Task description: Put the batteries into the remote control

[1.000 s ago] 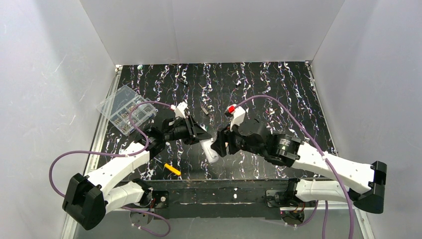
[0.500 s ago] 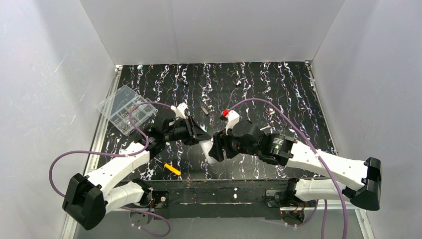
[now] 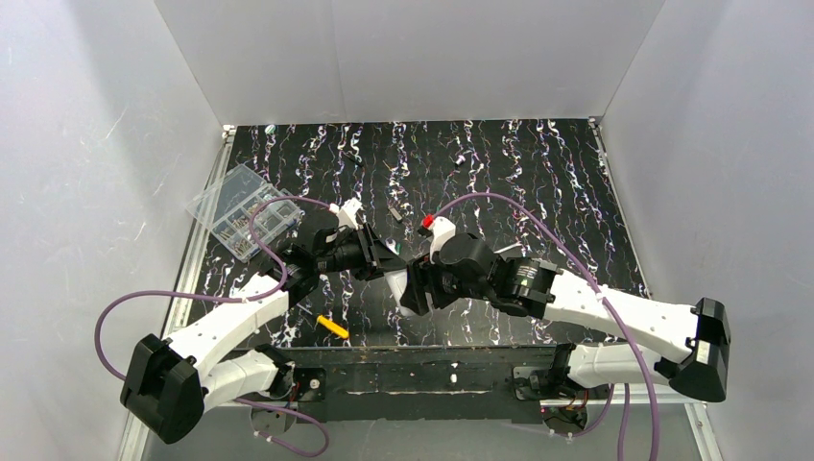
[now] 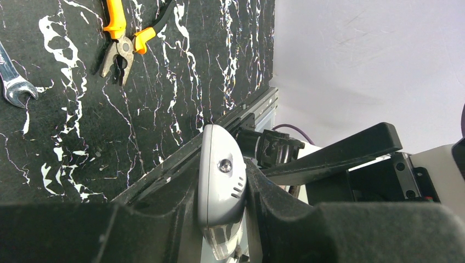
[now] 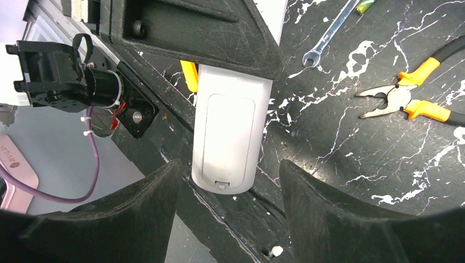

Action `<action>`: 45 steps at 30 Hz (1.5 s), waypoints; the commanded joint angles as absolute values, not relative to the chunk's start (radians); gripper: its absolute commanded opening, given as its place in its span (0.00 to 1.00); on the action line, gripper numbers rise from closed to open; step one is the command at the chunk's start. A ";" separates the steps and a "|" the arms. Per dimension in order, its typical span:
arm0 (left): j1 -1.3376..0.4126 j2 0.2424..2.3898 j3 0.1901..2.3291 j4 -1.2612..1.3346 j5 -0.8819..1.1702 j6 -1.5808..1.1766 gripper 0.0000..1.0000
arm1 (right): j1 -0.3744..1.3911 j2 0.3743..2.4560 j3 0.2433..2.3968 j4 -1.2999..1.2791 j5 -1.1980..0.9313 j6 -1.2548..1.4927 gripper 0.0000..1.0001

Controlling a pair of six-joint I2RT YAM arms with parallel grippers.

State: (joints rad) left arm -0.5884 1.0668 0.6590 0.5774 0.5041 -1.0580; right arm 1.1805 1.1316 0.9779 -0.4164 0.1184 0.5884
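Remote control hangs above your counter toward six o'clock of centre, one end clamped in your left tool, your right tool spread wide astride its free end.

Black marbled table: clear box, pliers, wrench, yellow-handled tool.

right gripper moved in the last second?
Yes. The right gripper shifted left, nearer the yellow tool lying on the table, and now straddles the remote control.
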 commanded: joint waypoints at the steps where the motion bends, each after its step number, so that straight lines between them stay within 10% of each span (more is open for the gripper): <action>1: -0.592 1.038 0.678 0.588 0.530 -1.049 0.00 | 1.186 1.142 0.980 -0.394 0.101 0.597 0.72; 45: -0.592 1.034 0.662 0.607 0.532 -1.066 0.00 | 1.186 1.156 0.985 -0.410 0.085 0.566 0.42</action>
State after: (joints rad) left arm -0.5884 1.0603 0.6590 0.5755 0.4911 -1.0473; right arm 1.1801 1.1648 0.9779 -0.4152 0.0753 0.5827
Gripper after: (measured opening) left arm 0.257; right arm 0.451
